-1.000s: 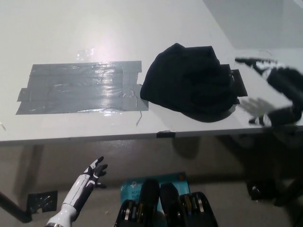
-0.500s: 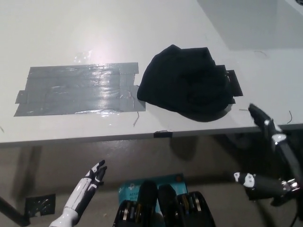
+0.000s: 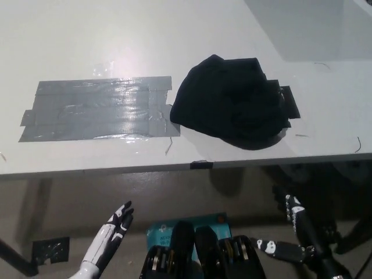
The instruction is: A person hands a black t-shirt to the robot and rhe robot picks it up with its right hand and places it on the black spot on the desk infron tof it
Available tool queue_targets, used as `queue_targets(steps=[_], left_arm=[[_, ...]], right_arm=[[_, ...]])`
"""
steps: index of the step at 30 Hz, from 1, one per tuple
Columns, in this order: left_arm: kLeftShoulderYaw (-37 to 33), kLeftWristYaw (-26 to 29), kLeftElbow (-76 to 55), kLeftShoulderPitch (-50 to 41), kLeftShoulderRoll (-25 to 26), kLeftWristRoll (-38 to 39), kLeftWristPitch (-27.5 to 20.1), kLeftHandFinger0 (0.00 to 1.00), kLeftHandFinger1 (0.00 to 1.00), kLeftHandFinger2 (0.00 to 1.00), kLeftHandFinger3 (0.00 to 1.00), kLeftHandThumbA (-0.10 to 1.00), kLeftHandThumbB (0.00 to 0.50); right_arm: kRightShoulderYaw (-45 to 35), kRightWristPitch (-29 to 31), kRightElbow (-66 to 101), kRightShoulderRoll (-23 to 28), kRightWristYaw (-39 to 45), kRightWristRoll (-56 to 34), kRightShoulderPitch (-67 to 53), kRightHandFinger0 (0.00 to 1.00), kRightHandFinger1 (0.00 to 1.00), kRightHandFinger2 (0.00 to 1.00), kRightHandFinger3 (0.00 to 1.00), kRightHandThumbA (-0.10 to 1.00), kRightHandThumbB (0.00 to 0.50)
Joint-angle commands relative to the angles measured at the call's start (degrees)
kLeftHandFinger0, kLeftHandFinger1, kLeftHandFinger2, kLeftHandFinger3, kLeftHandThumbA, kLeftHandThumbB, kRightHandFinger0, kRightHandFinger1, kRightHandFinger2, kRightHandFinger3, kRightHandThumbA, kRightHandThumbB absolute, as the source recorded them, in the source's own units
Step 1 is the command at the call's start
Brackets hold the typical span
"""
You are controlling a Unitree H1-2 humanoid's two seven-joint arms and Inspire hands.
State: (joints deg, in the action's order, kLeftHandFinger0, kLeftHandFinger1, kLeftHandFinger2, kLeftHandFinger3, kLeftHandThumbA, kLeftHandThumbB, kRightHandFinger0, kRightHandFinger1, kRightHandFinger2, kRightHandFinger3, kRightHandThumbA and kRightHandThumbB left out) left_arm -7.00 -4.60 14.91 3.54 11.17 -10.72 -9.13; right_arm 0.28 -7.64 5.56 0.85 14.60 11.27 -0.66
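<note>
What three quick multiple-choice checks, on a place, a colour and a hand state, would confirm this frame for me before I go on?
1. Where is the black t-shirt?
A. on the desk, over a black patch
B. on the floor
C. in the right hand

2. What colour is the large taped patch beside the shirt?
A. red
B. grey
C. yellow

3. What is the right hand doing?
A. gripping the shirt
B. pressing on the tape
C. holding nothing, below the desk edge

Answers: 1 A, the shirt lies bunched on the desk, the patch showing at its right. 2 B, shiny grey strips. 3 C, fingers apart. The left hand rests low, open.
</note>
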Motion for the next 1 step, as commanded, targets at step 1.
queue_targets(steps=[1], left_arm=[[0.3,1.7,-0.3,1.5,-0.2,-1.1,-3.1,1.0,1.0,1.0,1.0,1.0,0.5]], right_arm=[[1.6,5.9,-2.7,1.9,-1.8,0.3,1.5,1.0,1.0,1.0,1.0,1.0,0.05]])
